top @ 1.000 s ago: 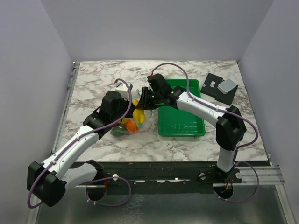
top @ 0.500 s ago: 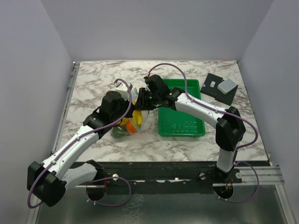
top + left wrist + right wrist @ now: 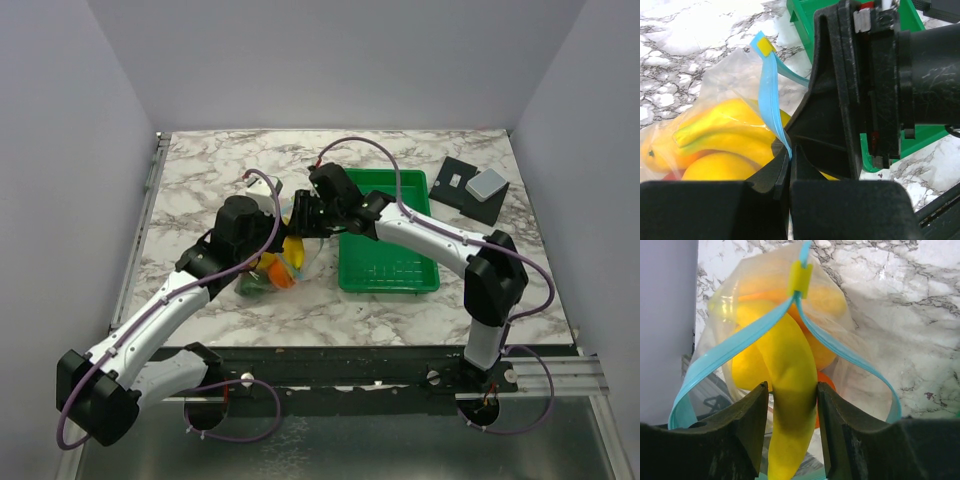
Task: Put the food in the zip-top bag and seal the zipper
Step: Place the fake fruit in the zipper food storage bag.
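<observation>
The clear zip-top bag (image 3: 275, 265) lies at mid-table with yellow and orange fruits (image 3: 715, 145) inside. My left gripper (image 3: 788, 155) is shut on the light blue zipper strip (image 3: 769, 95) at the bag's mouth and holds it up. My right gripper (image 3: 791, 405) is opening around a yellow banana-shaped fruit (image 3: 787, 390), whose far end reaches into the open mouth between the two blue zipper edges (image 3: 840, 347). A yellow slider (image 3: 800, 279) sits at the far end of the zipper. In the top view both grippers meet over the bag (image 3: 300, 215).
A green rectangular tray (image 3: 388, 245) stands right of the bag, under my right arm. A black plate with a grey block (image 3: 475, 188) lies at the back right. The marble table (image 3: 200, 170) extends to the left and back.
My right gripper has moved a little left with the yellow fruit, further over the bag's mouth. The left gripper has kept its hold on the zipper.
</observation>
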Controlling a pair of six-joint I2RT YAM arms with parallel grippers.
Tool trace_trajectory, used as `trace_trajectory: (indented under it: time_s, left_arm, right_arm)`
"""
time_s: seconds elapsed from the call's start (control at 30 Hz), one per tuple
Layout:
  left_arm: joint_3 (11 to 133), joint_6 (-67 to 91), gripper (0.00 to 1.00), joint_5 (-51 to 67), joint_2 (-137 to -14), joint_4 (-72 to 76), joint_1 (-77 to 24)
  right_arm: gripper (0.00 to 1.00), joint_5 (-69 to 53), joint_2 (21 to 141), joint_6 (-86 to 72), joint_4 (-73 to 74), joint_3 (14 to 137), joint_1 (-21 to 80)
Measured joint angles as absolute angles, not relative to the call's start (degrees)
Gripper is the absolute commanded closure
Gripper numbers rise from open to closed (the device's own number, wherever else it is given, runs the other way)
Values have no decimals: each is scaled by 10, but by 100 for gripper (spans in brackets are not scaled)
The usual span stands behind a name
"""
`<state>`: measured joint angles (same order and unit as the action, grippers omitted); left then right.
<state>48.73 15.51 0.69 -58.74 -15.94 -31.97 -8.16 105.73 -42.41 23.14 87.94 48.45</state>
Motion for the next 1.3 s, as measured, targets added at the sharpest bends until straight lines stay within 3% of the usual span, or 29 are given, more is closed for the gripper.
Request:
trace_trajectory:
  time_s: [0.17,0.63,0.9,1.3]
  left_arm:
    - [487,153,100,5,-582,-157,-319]
    - [487,152,100,4,-581,-147,-320]
    - [487,152,100,4,-581,-147,-320]
    - [487,152,100,4,-583,-147,-320]
  right_arm:
    - [42,-52,1037,-415,236,879,486]
    - [42,38,948,-385,263,866,488]
    - [50,67,884,-390,267,783,488]
    - [59,68,883,-418,265,712,488]
